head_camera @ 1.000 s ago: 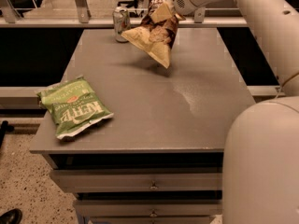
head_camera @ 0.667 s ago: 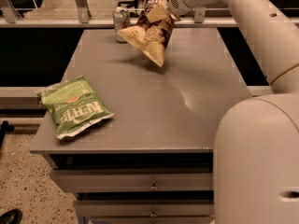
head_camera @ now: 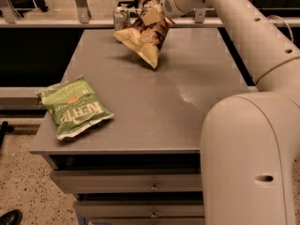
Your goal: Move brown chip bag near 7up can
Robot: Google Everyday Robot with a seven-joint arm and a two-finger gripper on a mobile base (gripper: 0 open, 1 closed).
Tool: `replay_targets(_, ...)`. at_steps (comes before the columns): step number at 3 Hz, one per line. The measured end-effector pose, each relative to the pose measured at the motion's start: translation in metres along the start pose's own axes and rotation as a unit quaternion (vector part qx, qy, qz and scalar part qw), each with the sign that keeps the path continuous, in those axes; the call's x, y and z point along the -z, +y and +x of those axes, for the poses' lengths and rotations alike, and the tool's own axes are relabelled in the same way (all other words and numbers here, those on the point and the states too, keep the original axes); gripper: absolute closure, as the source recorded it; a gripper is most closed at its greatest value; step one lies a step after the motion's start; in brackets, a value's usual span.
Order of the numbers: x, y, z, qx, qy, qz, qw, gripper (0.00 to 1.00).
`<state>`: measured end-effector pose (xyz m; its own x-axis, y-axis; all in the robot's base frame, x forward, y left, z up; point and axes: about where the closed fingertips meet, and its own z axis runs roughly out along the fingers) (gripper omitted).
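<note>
The brown chip bag [head_camera: 144,37] hangs tilted above the far part of the grey table [head_camera: 154,102], its lower corner pointing down. My gripper [head_camera: 151,14] is shut on the bag's upper part and holds it in the air. The 7up can [head_camera: 121,18] stands at the table's far edge, just left of the bag and partly behind it. The bag's left edge is close to the can; I cannot tell whether they touch.
A green chip bag [head_camera: 74,107] lies flat near the table's front left corner. My white arm [head_camera: 243,125] fills the right side of the view. Drawers [head_camera: 126,182] sit under the table front. A railing [head_camera: 56,20] runs behind the table.
My gripper has carried the brown chip bag a little to the left, closer to the 7up can. The green bag has not moved.
</note>
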<state>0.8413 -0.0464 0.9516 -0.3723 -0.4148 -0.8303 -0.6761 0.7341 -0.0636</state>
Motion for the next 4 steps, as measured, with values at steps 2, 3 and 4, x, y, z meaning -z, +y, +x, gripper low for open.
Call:
replay_targets(2,-0.033,0.000,0.011,-0.010,0.010,-0.002,0.9999,0.44)
replay_targets(3,-0.042,0.001,0.015,-0.014,0.013,-0.004,0.9998,0.20)
replay_targets(4,-0.049,0.003,0.017,-0.017,0.014,-0.007,0.9997,0.00)
